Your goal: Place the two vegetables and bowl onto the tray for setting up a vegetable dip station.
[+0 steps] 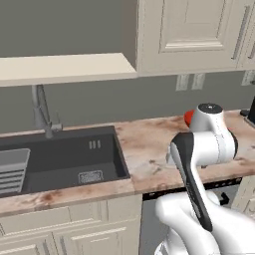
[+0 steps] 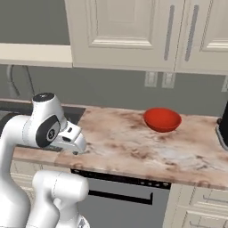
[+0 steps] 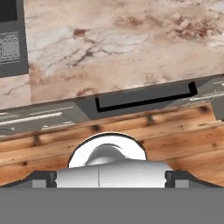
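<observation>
Claw at left of centre in the right base view, over the front edge of the worktop, jaws spread wide and holding nothing — fingertips seen as dark stubs at the two lower corners of the hand view, well apart. Beyond them in that view: wooden floor across the middle, then a dark dishwasher front with a black handle, then marbled worktop filling the upper part, with a corner of the dark sink at upper left.

In the right base view, red bowl upright on the worktop, right of centre, well apart from the claw, near the grey back wall. In the left base view, just a red sliver of it showing behind the arm's joint, right of centre. Sink basin at left of that view — tap behind it, ribbed grey rack at its far left edge. Cream cabinets along the top. Dark appliance edge at far right.
</observation>
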Controlling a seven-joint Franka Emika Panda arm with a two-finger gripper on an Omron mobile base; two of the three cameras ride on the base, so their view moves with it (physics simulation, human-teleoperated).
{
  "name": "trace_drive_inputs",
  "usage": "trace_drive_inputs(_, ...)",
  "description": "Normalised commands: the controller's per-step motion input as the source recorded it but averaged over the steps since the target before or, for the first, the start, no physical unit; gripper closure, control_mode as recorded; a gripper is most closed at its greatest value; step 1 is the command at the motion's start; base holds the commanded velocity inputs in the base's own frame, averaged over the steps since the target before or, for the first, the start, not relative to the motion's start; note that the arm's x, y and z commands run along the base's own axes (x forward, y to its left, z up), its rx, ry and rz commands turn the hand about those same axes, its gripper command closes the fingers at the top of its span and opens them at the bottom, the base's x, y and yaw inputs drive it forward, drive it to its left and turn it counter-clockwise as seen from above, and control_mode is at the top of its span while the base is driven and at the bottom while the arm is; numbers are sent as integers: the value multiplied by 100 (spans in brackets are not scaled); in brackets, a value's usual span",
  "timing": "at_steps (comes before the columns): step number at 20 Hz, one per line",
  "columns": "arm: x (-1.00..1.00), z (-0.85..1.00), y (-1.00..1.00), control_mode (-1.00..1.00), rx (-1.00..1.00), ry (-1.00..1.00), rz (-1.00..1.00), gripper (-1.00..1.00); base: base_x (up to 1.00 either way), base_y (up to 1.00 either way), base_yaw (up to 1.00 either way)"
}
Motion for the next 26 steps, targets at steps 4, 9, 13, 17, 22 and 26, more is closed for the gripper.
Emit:
trace_drive_inputs(4,0,0,0,100,0,0,0,-100,21,-79,0)
trace_drive_inputs(9,0,0,0,100,0,0,0,-100,18,-73,0)
trace_drive_inputs(13,0,0,0,100,0,0,0,-100,25,-40,0)
trace_drive_inputs(17,0,0,0,100,0,0,0,-100,36,-36,0)
trace_drive_inputs(22,0,0,0,100,0,0,0,-100,38,-48,0)
trace_drive_inputs(26,0,0,0,100,0,0,0,-100,28,-21,0)
